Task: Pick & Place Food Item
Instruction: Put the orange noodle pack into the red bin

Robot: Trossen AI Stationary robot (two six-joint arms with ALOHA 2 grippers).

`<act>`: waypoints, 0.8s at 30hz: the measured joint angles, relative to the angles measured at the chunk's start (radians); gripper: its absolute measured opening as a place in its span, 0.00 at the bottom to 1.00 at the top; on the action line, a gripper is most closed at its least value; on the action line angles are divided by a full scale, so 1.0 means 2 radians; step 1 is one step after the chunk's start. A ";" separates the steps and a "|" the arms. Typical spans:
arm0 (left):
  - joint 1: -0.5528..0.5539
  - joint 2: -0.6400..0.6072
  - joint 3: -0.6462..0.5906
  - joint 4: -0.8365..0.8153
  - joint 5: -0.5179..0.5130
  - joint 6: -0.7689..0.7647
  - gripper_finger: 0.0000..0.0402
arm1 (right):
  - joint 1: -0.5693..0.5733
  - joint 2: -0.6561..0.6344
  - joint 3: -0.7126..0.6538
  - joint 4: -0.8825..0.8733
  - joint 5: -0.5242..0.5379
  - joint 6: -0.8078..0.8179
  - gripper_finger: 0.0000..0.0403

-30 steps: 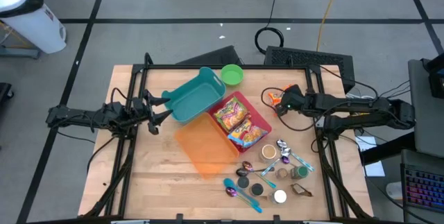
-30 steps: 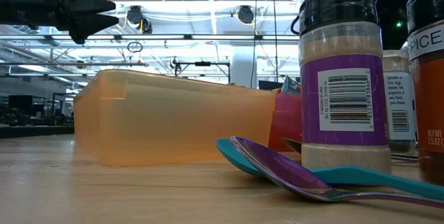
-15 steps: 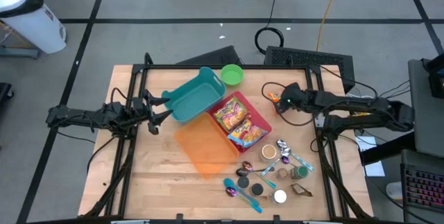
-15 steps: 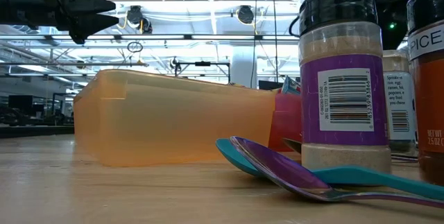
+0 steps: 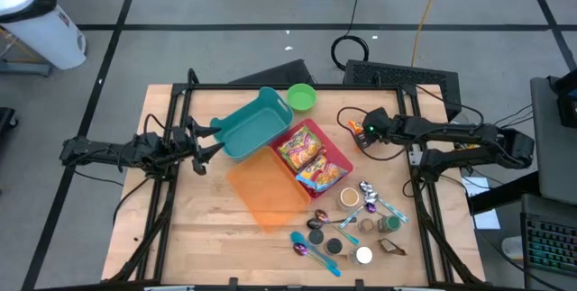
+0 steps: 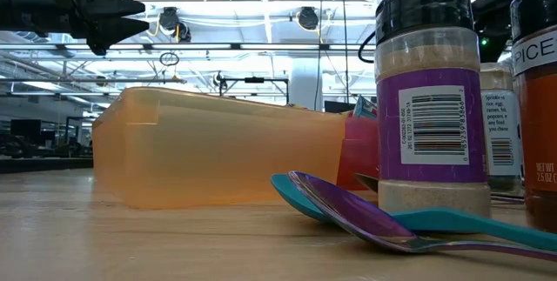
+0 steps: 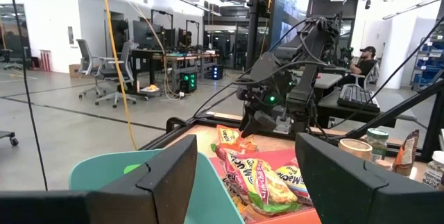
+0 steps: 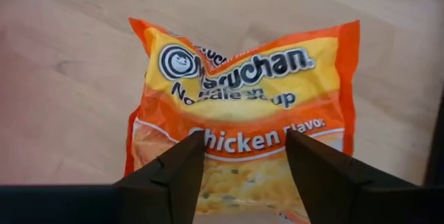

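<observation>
An orange chicken noodle packet [image 8: 243, 92] lies flat on the table's far right part [image 5: 353, 126]. My right gripper [image 8: 244, 156] slants down over it, open, with both fingers over the packet's right end. Two more noodle packets [image 5: 309, 160] lie in a red bin [image 5: 341, 154] at the table's middle. My left gripper [image 5: 209, 147] hovers open at the table's left, beside a teal bin [image 5: 252, 124], with nothing between its fingers [image 7: 173, 175]. My right gripper stands over the right end of the orange packet [image 8: 243, 141], coming from above at a slant. Whether its fingers [image 8: 177, 165] touch the wrapper I cannot tell. The packet lies flat on the wood.
A green bowl [image 5: 301, 97] stands at the far edge. An orange see-through bin [image 5: 266, 192] lies near the red bin. Spice jars [image 6: 431, 98] and spoons [image 5: 315, 250] crowd the near right. Bare wood shows at the near left.
My right gripper has dipped down, coming over the orange packet. The packet has stayed flat in its place.
</observation>
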 joint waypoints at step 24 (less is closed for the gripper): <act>0.000 0.000 0.000 0.000 0.000 0.000 0.63 | 0.000 0.007 -0.020 0.072 0.003 -0.034 0.02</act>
